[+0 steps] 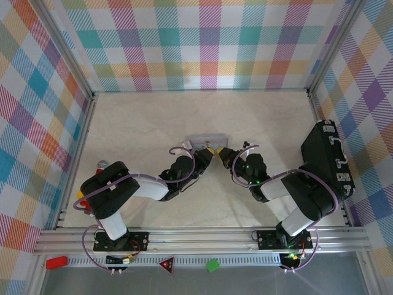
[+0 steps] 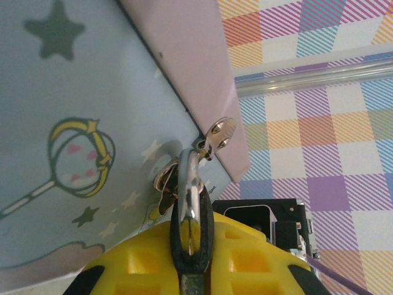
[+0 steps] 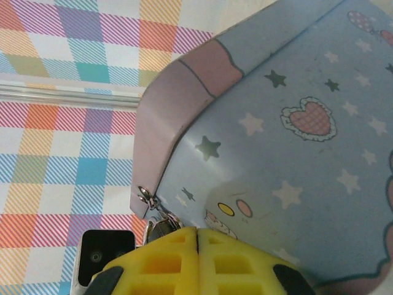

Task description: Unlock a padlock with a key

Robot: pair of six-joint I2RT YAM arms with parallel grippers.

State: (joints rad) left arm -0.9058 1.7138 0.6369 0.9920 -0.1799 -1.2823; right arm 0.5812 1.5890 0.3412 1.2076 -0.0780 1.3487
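- Left gripper, one of two: its yellow fingers are clenched on the dark body of the one padlock.
- Padlock's silvery shackle rises from those fingers up to the clasp of the one light-blue cartoon tin, mid-table.
- Right gripper: its pads are pressed flat together, with the tips just below the tin's corner, beside one small silvery metal bit.
- One black case lies well apart, by the right wall.
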